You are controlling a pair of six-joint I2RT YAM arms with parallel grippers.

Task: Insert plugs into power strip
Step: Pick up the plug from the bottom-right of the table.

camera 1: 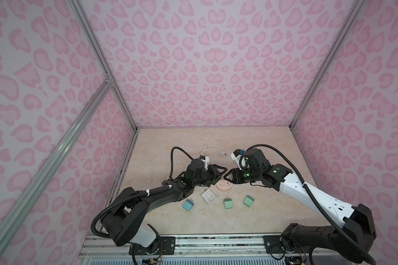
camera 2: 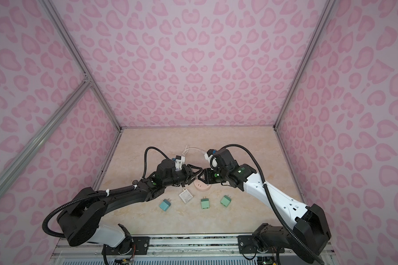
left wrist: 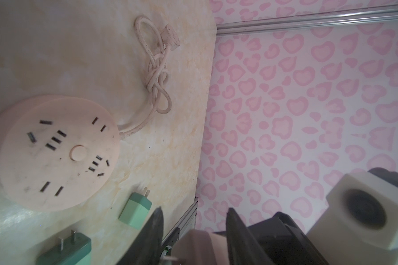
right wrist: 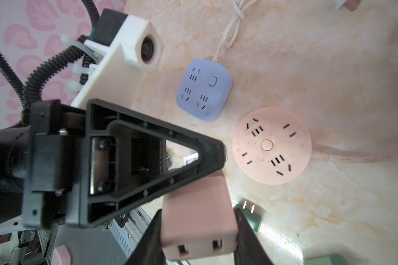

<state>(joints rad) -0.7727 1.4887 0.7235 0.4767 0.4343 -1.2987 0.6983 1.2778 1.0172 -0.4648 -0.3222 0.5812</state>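
Pink plug clamped by right gripper; left gripper unclear; loose plugs four; strips two.

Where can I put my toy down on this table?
Bare: the table's front strip between the metal rail and the row of teal plug, white plug and two mint plugs; also the far band behind the white cable. Crowded: the middle, where left pincer and right pincer, holding a pinkish plug, meet near the pink power strip.
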